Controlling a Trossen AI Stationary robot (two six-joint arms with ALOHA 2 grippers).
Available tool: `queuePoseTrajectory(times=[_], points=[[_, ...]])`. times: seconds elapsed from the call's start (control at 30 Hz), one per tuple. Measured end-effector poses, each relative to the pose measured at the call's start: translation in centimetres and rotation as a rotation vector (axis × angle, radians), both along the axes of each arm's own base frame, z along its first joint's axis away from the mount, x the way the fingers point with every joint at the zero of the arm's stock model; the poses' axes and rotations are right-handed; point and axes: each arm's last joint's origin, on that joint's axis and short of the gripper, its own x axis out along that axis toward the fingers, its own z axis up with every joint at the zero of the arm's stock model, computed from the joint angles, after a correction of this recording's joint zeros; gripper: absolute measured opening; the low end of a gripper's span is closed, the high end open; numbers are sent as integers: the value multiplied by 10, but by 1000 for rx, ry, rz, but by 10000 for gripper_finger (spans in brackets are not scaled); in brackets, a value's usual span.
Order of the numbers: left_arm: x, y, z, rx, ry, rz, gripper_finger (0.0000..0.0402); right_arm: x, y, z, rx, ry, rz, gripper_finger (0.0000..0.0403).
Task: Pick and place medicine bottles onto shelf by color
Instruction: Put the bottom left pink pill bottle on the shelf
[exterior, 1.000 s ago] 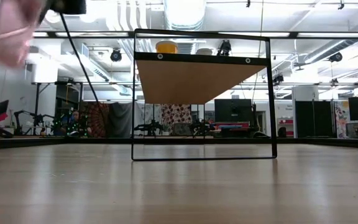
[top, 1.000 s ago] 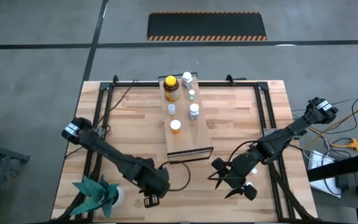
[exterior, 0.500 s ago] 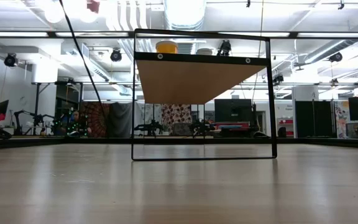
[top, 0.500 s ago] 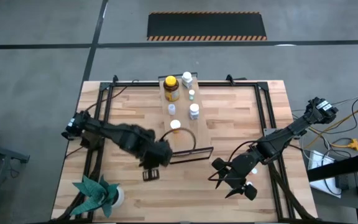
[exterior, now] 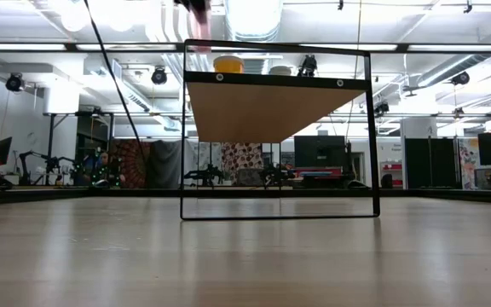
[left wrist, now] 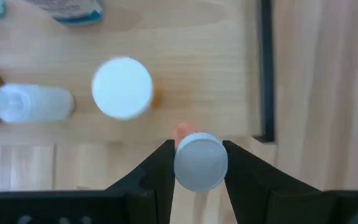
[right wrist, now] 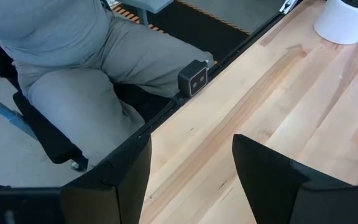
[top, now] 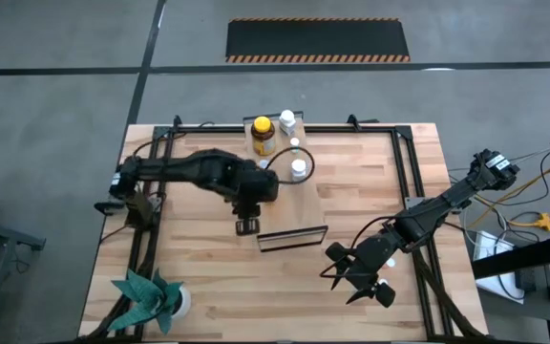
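The shelf (top: pixel 306 205) is a long light-wood board in a black frame at the table's middle. On its far part stand an amber bottle with a yellow cap (top: pixel 264 135) and white bottles (top: pixel 299 169). My left gripper (top: pixel 247 223) hangs over the shelf's near left part, shut on a small bottle with a white cap (left wrist: pixel 201 163) and an orange-pink body. Under it the left wrist view shows a white-capped bottle (left wrist: pixel 122 87) standing on the shelf (left wrist: pixel 197 68). My right gripper (top: pixel 361 280) waits open near the table's near right corner. My left gripper pinches the small bottle between its two fingers at the sides of its white cap (left wrist: pixel 180 165). The fingers come from above, pointing steeply down. The bottle hangs upright below them, lifted clear of the shelf.
A green paper plant in a white pot (top: pixel 148 297) stands at the near left corner. The black shelf frame (exterior: pixel 278 128) rises above the tabletop. Beyond the table's edge a person (right wrist: pixel 73 68) in grey trousers sits.
My left gripper has carried the small bottle from the table's near left area toward the far edge and the right, rising as it went. It now hangs over the shelf's near part. It has also rolled somewhat on the way.
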Motion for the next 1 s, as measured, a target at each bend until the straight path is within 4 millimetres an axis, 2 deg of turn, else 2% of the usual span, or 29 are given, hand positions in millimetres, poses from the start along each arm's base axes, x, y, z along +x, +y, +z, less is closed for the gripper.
queuePoseTrajectory(times=[0.53,1.0], points=[[42,-4,-46,-64,84,-52,102,-1,-1,-2,-13,21,0,215],[51,-6,-48,-107,22,-68,102,-1,-1,-2,-14,24,0,215]])
